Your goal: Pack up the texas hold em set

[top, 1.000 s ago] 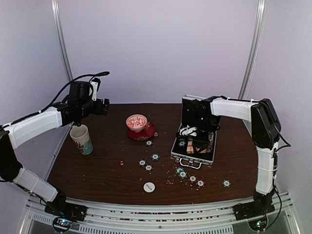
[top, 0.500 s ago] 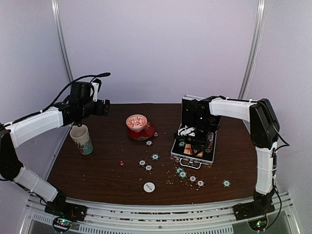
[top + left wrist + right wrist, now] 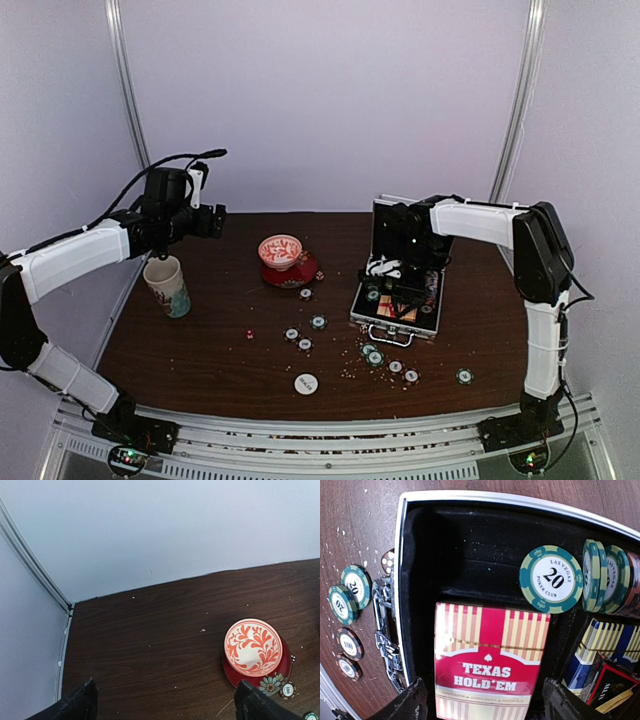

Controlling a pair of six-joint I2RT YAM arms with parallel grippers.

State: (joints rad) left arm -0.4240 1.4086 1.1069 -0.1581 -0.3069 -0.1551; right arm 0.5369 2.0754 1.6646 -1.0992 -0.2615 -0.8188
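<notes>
The silver briefcase point(image 3: 395, 325) lies open at the right of the table, its lid point(image 3: 392, 222) upright. My right gripper point(image 3: 400, 285) reaches down into it, open. In the right wrist view the red-yellow card box point(image 3: 490, 655) lies flat on the black lining between the fingers of that gripper point(image 3: 487, 702), with a small gap on each side. A green-white chip point(image 3: 551, 579) lies beside it, next to a row of chips on edge point(image 3: 605, 577). Several loose chips point(image 3: 318, 322), a white disc point(image 3: 306, 382) and a tiny red die point(image 3: 250, 334) lie on the table. My left gripper point(image 3: 215, 220) hangs open and empty at the back left.
A red-white bowl point(image 3: 280, 250) on its saucer stands mid-table at the back; in the left wrist view the bowl point(image 3: 251, 647) lies to the right of the gripper point(image 3: 167, 710). A patterned paper cup point(image 3: 168, 285) stands under the left arm. A blue card box point(image 3: 600, 640) sits in the case. Crumbs litter the table.
The right gripper has shifted slightly inside the case and its jaws stand wider around the card box. The left arm has not moved.
</notes>
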